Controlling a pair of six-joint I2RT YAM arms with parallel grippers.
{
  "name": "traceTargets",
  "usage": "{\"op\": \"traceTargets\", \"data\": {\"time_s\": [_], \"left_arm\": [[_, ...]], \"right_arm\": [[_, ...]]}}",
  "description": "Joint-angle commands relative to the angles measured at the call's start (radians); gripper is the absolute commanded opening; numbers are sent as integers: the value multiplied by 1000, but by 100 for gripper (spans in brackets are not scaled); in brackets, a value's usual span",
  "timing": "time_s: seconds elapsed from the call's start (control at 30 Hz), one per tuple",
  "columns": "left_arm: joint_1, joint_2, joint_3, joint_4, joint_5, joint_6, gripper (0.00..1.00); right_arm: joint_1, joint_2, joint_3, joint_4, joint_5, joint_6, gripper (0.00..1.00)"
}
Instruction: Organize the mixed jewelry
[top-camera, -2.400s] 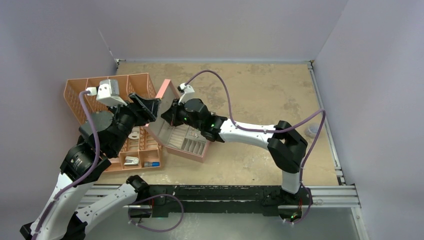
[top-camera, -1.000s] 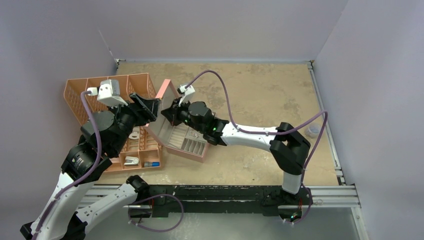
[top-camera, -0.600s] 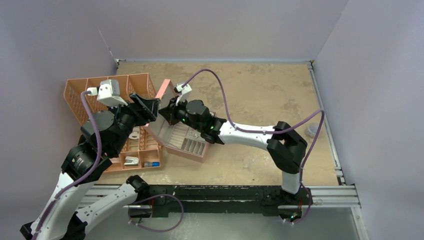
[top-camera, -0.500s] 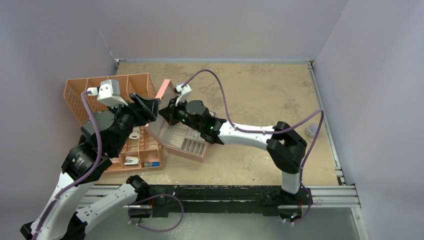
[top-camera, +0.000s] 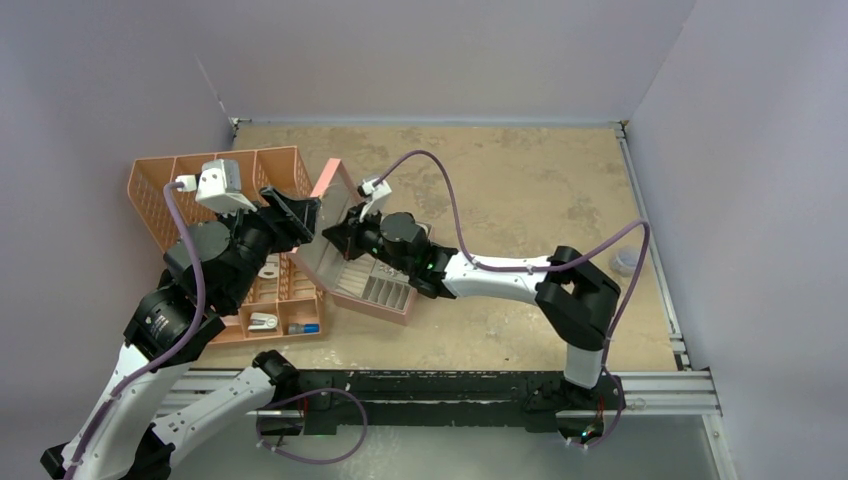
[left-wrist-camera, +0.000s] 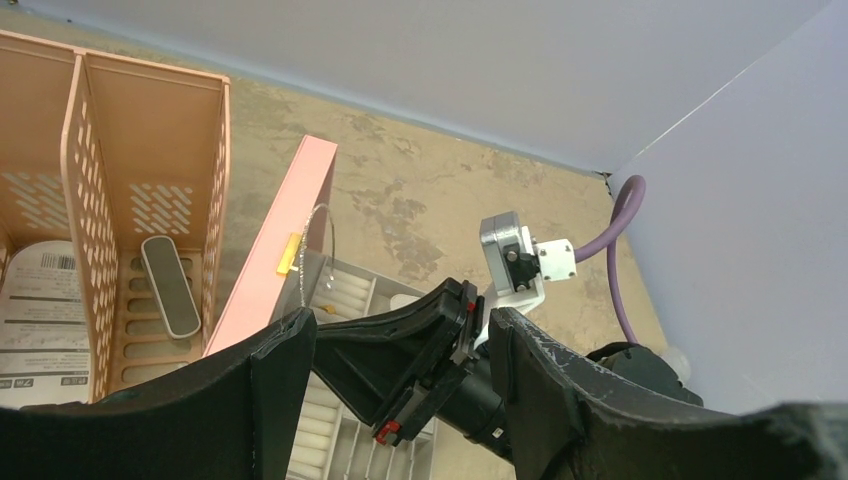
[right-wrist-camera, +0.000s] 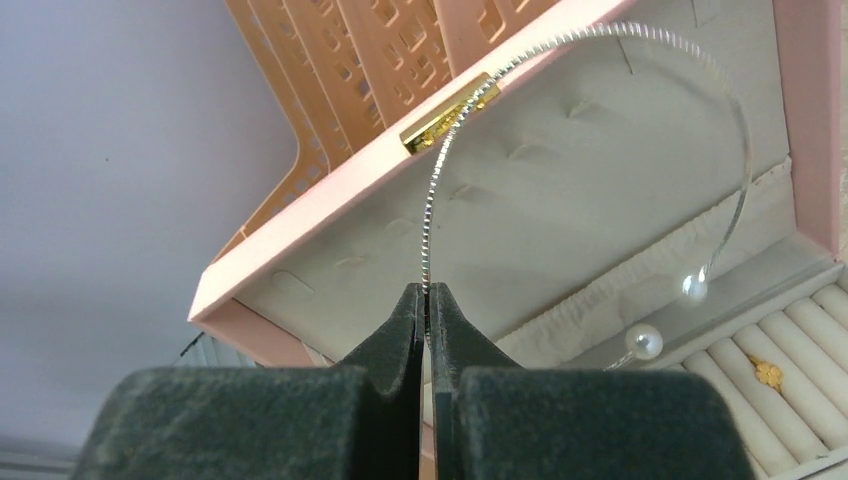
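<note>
We look down on the whole worktop (top-camera: 520, 170) from above and behind the arm bases, facing the far wall, from well back. Our left wrist view sits at the left and looks right and far between its own spread jaws, close to the right gripper (left-wrist-camera: 325, 338). Our right wrist view looks leftward along its own closed jaws, very near the pink box lid (right-wrist-camera: 560, 170). All three views share that lid, the wire hoop (right-wrist-camera: 430, 230) and the orange basket (right-wrist-camera: 340, 60).
</note>
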Motion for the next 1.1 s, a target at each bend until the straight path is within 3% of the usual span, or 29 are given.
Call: {"op": "traceTargets", "data": {"time_s": [0.0,0.33,0.73,1.07], "left_arm": [[0,-4,-2,25,-14,16,64],[1,-2,-2,21,-16,16,64],[0,-7,-2,16,-20,15,63],[0,-7,0,17,-21,17,64]], "right_arm": [[5,-62,0,76,32,7,0],[5,-104,-11,130,29,7,0],[5,-49,26,76,63,7,0],[4,7,102,5,1,48,0]]}}
